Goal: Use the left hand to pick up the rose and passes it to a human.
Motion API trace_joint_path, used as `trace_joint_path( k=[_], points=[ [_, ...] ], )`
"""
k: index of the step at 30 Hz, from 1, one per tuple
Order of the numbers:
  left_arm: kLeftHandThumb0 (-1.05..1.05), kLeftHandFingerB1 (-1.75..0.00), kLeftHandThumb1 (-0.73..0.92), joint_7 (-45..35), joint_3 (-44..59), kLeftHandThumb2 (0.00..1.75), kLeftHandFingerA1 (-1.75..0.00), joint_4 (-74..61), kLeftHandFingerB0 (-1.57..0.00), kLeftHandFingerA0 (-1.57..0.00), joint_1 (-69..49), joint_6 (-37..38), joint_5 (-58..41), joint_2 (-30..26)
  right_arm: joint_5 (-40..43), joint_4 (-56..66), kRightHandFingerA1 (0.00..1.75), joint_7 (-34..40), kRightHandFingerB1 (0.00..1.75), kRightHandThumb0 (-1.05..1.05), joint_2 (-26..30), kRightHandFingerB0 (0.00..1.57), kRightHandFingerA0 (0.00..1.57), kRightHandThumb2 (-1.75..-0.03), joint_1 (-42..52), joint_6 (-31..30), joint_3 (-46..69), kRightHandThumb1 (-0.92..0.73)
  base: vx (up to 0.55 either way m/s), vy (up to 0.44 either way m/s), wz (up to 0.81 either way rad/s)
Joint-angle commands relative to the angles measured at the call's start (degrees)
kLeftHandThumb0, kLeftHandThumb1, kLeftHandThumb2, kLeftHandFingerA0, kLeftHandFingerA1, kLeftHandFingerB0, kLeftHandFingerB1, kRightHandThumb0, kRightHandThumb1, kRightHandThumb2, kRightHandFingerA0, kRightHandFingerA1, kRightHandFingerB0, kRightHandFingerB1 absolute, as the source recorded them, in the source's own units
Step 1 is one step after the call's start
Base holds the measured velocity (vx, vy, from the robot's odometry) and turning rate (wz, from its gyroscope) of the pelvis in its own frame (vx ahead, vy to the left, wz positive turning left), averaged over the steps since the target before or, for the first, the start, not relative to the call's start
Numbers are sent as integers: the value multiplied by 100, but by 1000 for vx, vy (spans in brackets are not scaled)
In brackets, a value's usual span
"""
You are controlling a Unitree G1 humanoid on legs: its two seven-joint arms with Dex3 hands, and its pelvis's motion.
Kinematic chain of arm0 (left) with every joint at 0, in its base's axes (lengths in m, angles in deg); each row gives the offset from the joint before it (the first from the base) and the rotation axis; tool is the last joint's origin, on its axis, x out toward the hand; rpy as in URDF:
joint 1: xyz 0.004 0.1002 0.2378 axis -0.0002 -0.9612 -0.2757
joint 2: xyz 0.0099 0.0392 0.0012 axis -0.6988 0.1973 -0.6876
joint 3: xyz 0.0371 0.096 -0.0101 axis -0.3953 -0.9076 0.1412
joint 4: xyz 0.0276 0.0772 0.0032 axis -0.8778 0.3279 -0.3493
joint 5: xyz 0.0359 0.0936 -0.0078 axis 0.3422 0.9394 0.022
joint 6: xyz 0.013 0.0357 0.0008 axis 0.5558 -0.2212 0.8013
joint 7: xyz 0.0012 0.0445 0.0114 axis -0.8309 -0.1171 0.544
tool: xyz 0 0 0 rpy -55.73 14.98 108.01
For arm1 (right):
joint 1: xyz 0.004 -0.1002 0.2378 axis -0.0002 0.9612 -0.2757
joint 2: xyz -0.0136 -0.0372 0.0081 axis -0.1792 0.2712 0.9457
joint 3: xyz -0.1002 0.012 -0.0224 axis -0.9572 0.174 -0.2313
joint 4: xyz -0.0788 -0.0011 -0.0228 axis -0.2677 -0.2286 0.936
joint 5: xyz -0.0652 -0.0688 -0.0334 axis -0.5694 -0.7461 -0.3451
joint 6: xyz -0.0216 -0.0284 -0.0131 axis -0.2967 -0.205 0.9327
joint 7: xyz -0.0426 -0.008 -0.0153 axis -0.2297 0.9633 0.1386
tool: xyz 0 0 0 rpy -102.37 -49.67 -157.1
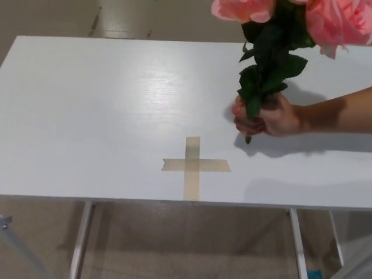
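A bunch of pink roses (273, 52) with dark green leaves stands upright over the right part of the white table (87, 116). A person's hand (270, 116) reaching in from the right grips the stems just above the tabletop. The blooms (337, 20) run off the top edge of the picture. Neither of my hands shows in the head view.
A cross of tan tape (195, 165) is stuck on the table near its front edge, left of the person's hand. The person's forearm (343, 110) lies over the table's right side. Below the front edge are metal table legs (80, 238) and the floor.
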State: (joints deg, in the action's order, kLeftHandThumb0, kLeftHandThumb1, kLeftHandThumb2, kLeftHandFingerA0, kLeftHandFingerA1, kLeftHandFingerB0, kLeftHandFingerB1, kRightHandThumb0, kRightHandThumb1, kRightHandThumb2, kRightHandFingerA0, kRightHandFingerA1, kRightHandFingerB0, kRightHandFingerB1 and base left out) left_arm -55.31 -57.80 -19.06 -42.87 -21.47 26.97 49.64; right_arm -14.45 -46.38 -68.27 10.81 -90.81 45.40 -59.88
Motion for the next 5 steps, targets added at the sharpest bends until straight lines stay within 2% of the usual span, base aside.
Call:
trace_joint_path(
  k=[1, 5],
  points=[
    [-60, -34, 61, 1248, -275, 59, -37, 1010, -40, -51, 297, 806, 673, -177, 128, -24, 41, 188, 35, -34, 7, 44, 60, -60, 37, 9, 131, -69, 0, 0, 0],
    [-60, -34, 61, 1286, -447, 59, -37, 1167, -40, -50, 420, 828, 747, -230, 125, -34, 41, 179, 35, -34, 10, 44, 60, -60, 16, 7, 171, -69, 0, 0, 0]
  ],
)
